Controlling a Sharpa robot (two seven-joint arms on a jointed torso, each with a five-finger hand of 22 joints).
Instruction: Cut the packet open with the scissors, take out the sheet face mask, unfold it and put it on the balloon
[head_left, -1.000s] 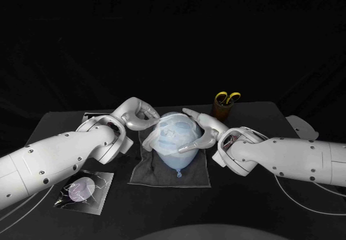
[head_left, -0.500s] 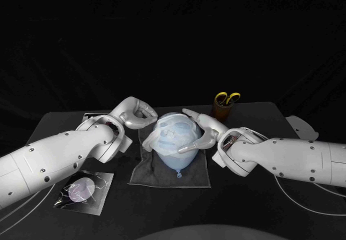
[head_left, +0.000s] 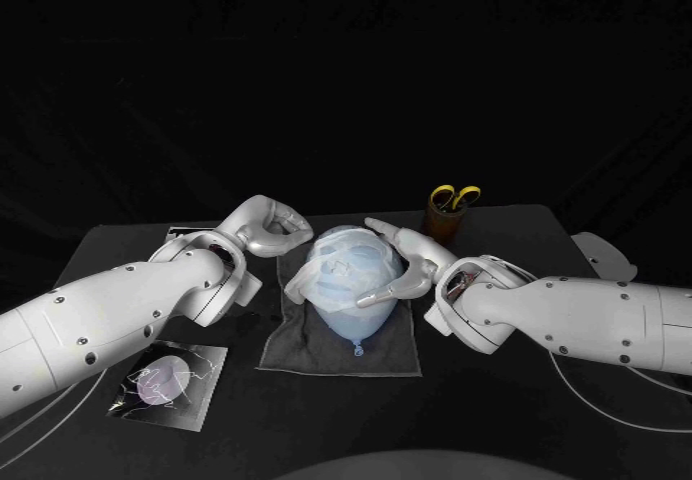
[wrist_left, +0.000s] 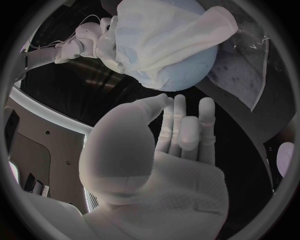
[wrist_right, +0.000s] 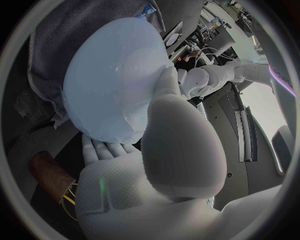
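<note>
The sheet face mask (head_left: 346, 266) is draped over the balloon (head_left: 351, 320) at the centre of the head view, with its eye and mouth openings facing up. Its lower edge crosses the balloon above the knotted end. In the left wrist view one flap of the mask (wrist_left: 215, 22) seems to stand off the balloon's (wrist_left: 187, 75) curve rather than lie flat, so the fit looks unfinished.

The balloon rests on a dark towel (head_left: 296, 350) spread on the table (head_left: 519, 410). The right hand (head_left: 404, 262) holds the balloon, wrapped round the side that faces the right of the frame. One finger reaches over the top and another presses near the mask's lower edge. In the right wrist view the palm and fingers cup the balloon (wrist_right: 115, 80) closely.

The left hand (head_left: 271, 228) hangs just up and left of the balloon, apart from it, with its fingers mostly curled closed and nothing in them.

The main risk is the round, light balloon. If the right hand lets go sharply or its grip shifts, the balloon may roll on the towel and shed the mask. The finger lying on the sheet could drag or wrinkle it as it comes away. If the left hand comes in to smooth the loose flap, it may catch it and peel the mask back. Too hard a press could dent the balloon or make it squirt out sideways.

The opened packet (head_left: 166, 380) lies at lower left. The scissors (head_left: 457, 194) stand in a cup (head_left: 443, 222) up and right of centre, both well clear.
</note>
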